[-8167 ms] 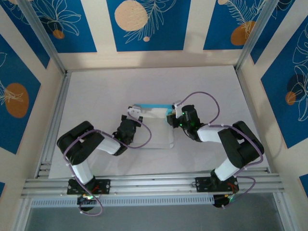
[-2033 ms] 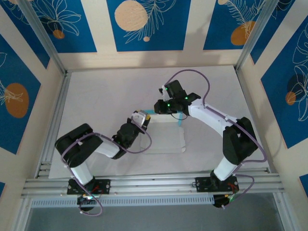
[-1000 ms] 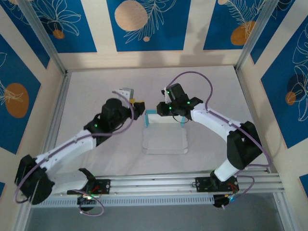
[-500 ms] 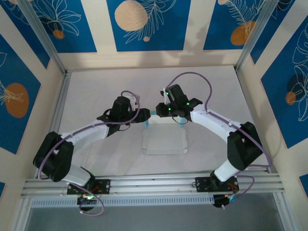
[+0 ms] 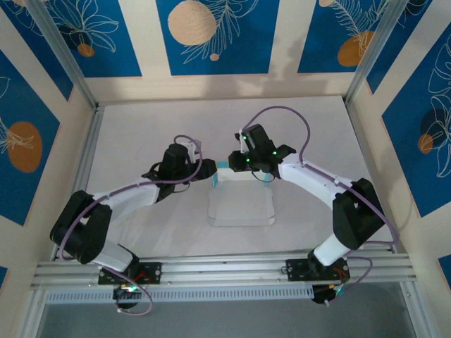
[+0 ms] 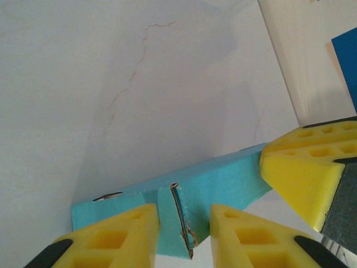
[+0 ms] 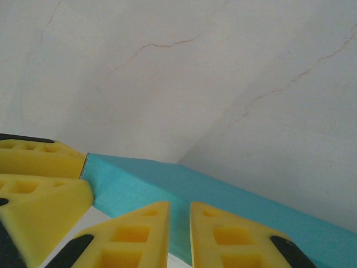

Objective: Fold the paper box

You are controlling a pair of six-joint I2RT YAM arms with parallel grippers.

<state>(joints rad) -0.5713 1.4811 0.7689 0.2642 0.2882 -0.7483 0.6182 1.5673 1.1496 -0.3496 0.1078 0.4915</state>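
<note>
The right gripper (image 7: pixel 179 211) has its jaws pressed nearly together on the paper box (image 5: pixel 241 201), pinching the top edge of the raised, light-blue far wall (image 7: pixel 240 195) in the slit between them. This grip looks meant to keep the wall upright while its end is worked.

Just to the left, the left gripper (image 6: pixel 184 215) has its jaws narrowly apart on either side of the wall's left corner. There a short blue tab meets the wall at a ragged seam. Whether those jaws already press the card cannot be told. Judging by the placement, the step in hand is closing that left corner by creasing or tucking the tab against the wall.

The two grippers sit close together, so the short stretch of card between them is braced and should resist buckling.

The box lies near the middle of the worktop (image 5: pixel 141 127). Its white floor is flat and spread toward the arm bases, and the blue wall stands along its far edge.
</note>
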